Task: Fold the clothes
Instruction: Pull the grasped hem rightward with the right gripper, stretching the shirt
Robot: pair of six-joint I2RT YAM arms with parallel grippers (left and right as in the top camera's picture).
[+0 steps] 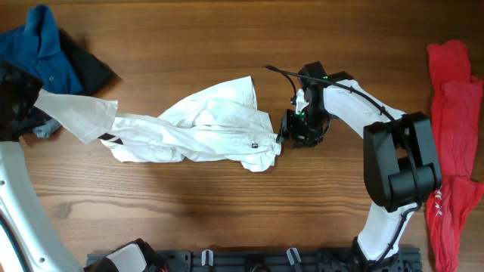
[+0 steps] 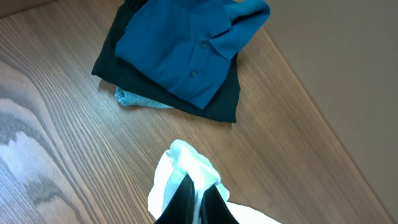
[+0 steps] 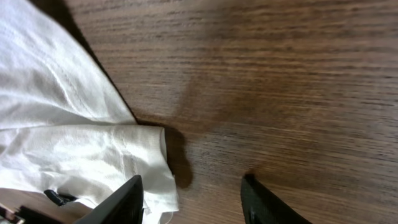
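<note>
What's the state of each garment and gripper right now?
white T-shirt: crumpled, unfolded, left end lifted.
left gripper: shut on white T-shirt.
right gripper: open, at the shirt's right corner.
blue polo: lying on dark garment.
red shirts: unfolded, at table edge.

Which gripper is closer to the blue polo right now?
Left. The left gripper, shut on the white shirt, is held high on the polo's side of the table; the right gripper hangs open at the shirt's far end, well away.
</note>
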